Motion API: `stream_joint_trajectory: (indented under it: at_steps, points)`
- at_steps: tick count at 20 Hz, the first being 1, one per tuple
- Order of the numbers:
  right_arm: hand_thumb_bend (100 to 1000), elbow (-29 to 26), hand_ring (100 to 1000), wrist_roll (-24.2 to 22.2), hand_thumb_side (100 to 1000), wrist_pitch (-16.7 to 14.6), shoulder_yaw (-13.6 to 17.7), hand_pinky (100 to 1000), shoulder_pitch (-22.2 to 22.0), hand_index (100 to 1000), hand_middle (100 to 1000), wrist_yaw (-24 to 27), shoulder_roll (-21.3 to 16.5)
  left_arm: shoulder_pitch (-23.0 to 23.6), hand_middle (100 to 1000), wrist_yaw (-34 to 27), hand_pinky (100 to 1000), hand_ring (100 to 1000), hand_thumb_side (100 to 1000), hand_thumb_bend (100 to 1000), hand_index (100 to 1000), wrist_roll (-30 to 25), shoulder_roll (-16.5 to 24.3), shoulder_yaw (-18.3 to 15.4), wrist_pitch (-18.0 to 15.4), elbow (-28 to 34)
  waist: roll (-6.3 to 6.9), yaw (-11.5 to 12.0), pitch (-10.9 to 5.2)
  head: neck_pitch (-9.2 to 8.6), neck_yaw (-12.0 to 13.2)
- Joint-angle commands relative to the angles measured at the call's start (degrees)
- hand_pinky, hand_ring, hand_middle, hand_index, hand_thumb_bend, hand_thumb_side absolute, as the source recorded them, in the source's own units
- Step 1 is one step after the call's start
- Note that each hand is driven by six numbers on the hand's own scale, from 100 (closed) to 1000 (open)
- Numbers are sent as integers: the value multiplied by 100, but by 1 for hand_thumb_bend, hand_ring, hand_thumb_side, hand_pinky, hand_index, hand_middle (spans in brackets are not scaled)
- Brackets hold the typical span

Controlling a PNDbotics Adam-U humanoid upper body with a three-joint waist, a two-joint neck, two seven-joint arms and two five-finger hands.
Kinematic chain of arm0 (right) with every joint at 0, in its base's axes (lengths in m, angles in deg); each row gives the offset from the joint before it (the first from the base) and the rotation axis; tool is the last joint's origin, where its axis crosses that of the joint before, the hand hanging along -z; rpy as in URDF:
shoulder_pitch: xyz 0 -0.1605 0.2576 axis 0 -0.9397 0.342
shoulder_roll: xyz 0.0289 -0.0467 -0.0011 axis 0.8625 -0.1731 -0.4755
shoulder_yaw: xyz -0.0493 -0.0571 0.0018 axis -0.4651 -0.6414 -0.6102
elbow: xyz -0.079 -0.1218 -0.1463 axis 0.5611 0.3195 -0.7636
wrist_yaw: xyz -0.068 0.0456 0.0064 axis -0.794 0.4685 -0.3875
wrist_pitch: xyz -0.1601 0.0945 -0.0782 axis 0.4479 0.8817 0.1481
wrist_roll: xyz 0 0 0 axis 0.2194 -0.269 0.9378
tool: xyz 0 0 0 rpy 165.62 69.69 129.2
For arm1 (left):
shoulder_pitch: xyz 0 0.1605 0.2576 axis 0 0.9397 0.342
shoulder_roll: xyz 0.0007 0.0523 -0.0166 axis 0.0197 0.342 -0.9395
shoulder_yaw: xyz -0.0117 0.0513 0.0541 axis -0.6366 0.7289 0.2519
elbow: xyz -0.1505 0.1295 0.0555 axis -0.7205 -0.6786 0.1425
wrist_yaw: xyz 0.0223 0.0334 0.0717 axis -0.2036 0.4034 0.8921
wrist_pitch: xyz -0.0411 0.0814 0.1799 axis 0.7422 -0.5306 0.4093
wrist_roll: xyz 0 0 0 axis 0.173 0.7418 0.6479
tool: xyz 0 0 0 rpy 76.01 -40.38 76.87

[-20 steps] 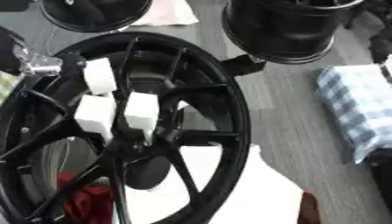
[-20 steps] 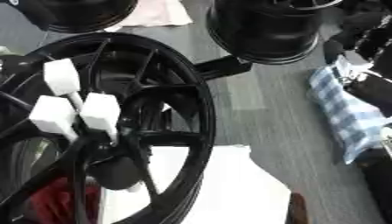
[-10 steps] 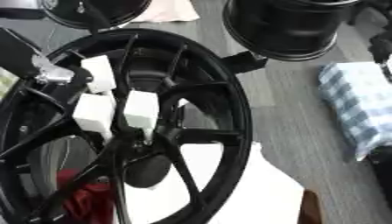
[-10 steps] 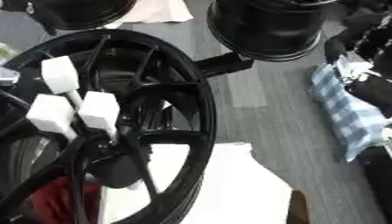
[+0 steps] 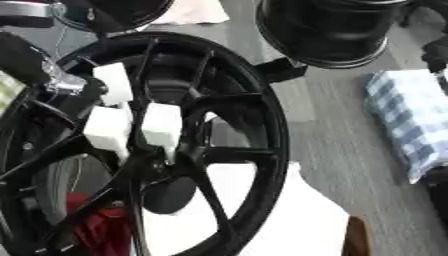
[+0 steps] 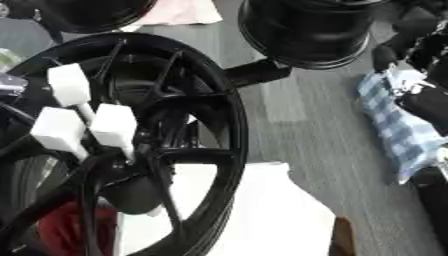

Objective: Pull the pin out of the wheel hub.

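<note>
A large black spoked wheel (image 5: 262,130) fills the left half of both views, its hub (image 5: 147,170) low in the picture. Three white blocks stand up from the hub area on thin stems: one upper (image 5: 114,82), one left (image 5: 107,129), one right (image 5: 163,125). My left hand (image 5: 61,82), black with a silver part, reaches in from the left edge and sits right beside the upper block; its fingers are not clear. My right hand (image 6: 424,100) shows at the right edge over a checked cloth, far from the wheel.
Two more black rims lie at the top, one at centre-right (image 5: 324,30) and one at top left (image 5: 105,12). A blue checked cloth (image 5: 407,120) lies at the right. White sheet (image 5: 289,220) and a red object (image 5: 96,230) lie under the wheel.
My left hand has moved right from the view's edge toward the upper white block. The camera has shifted slightly. The three blocks keep their places on the wheel.
</note>
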Motion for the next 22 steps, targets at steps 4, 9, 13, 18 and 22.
stream_joint_trajectory:
  at_steps: [4,9,13,18,22]
  points:
    - [323,-100,628,-4,183,-15,30,619,13,676,524,27,-115,-36,764,281,1000,901,711,496,940,120,41,-103,112,-186,4,-13,-91,-17,14]
    - [318,-100,627,5,184,-20,31,619,4,676,524,35,-96,3,719,388,1000,872,763,499,906,114,4,-94,70,-305,6,-20,-81,-15,33]
    - [315,-100,627,7,185,-16,32,619,8,675,524,38,-89,17,666,424,1000,856,803,505,885,55,-19,-80,12,-374,12,-21,-70,0,36]
    - [310,-100,627,5,189,11,28,618,20,675,524,45,-74,33,625,412,1000,839,825,505,875,-95,-37,-69,-119,-420,26,-20,-46,18,35]
    - [307,-100,626,10,190,20,27,618,32,675,524,53,-60,57,667,431,1000,839,834,504,883,-199,-60,-61,-199,-456,34,-32,-28,18,49]
